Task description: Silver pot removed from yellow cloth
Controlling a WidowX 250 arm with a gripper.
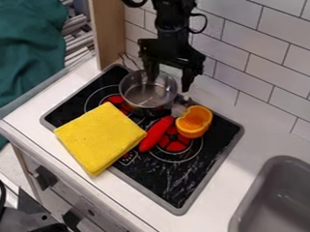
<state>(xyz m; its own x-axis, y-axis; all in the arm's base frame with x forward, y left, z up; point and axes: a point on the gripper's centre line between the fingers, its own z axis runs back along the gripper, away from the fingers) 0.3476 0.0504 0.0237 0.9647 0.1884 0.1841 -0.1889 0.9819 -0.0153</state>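
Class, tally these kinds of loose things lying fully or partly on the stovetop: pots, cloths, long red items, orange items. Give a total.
Pots: 1, the silver pot
Cloths: 1, the yellow cloth
Long red items: 1
Orange items: 1
Total: 4

Your black arm [170, 14] came in from the top edge of the camera view, with its wrist [173, 36] directly above the gripper [168, 84]. The gripper hung pointing downward, and its two fingers [187, 78] stood well apart, leaving you a wide gap between their tips. A black cable [205, 24] looped out beside the arm, above the gripper.
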